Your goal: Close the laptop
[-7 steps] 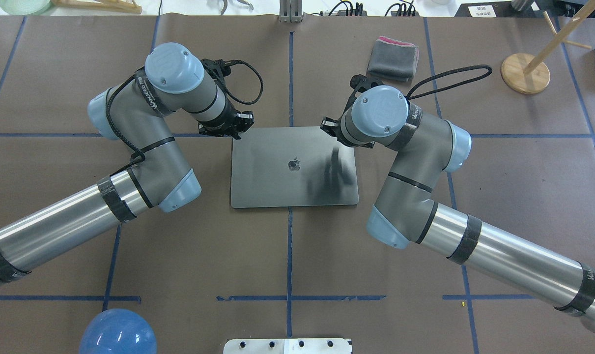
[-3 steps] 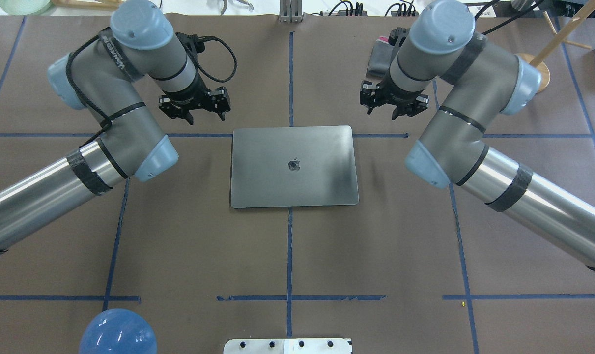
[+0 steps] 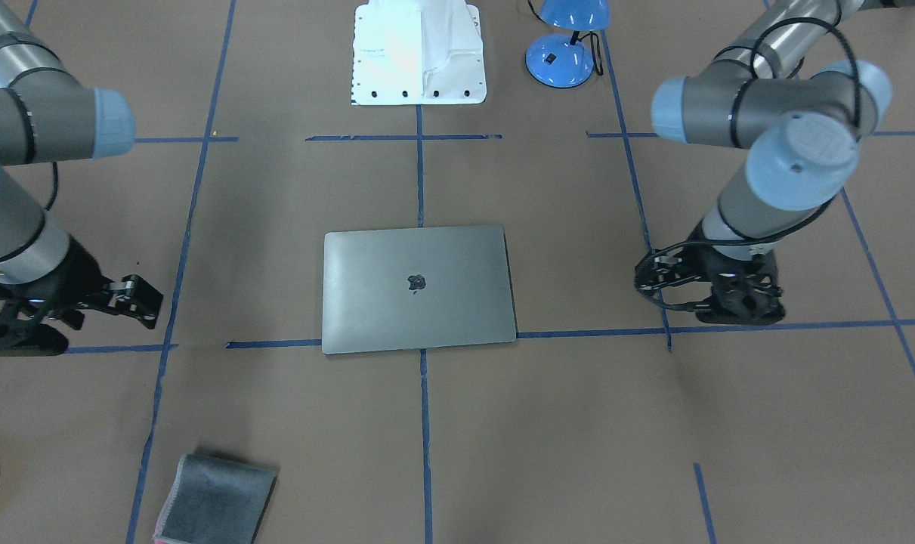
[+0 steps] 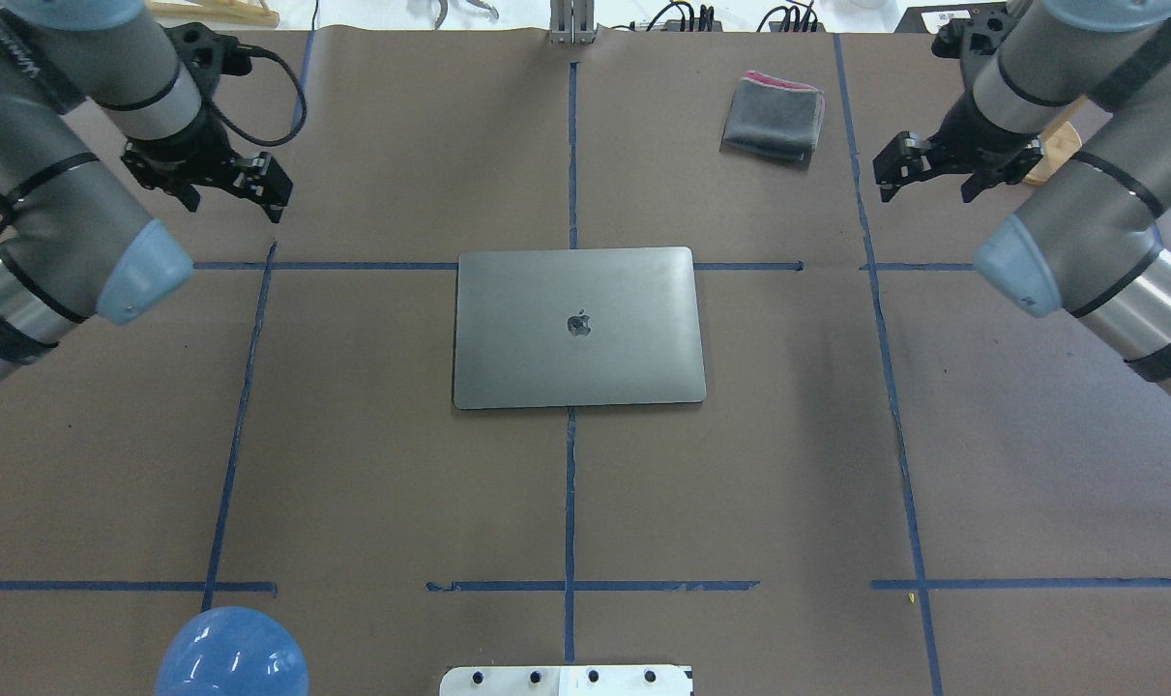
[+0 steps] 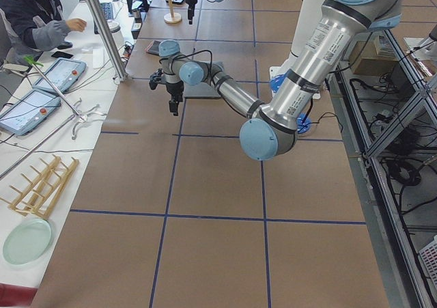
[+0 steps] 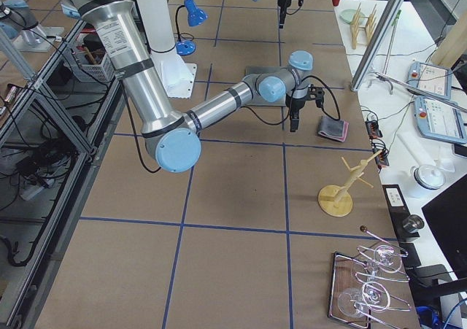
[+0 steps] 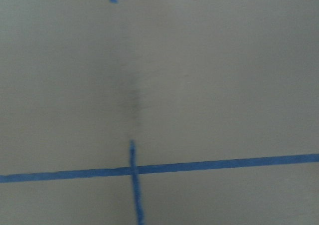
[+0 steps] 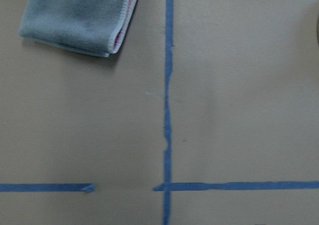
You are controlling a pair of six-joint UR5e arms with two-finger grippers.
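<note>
The laptop (image 4: 578,327) lies flat in the middle of the table with its lid down and the dark apple logo facing up. It also shows in the front-facing view (image 3: 418,287). My left gripper (image 4: 237,205) hangs open and empty over the bare table, well off to the left of the laptop's far left corner. My right gripper (image 4: 926,188) hangs open and empty off to the right of its far right corner. Neither touches the laptop. The wrist views show brown paper and blue tape, the right one also a folded grey cloth, and no fingers.
A folded grey cloth (image 4: 774,118) with a pink edge lies at the back right, and also shows in the right wrist view (image 8: 79,18). A blue lamp (image 4: 229,652) and a white base plate (image 4: 566,680) stand at the near edge. A wooden stand (image 6: 343,187) stands on the far right.
Both arms have swung outward and away from the laptop's far corners, the left one to the left and the right one to the right. The laptop has not moved and its lid stays down.
</note>
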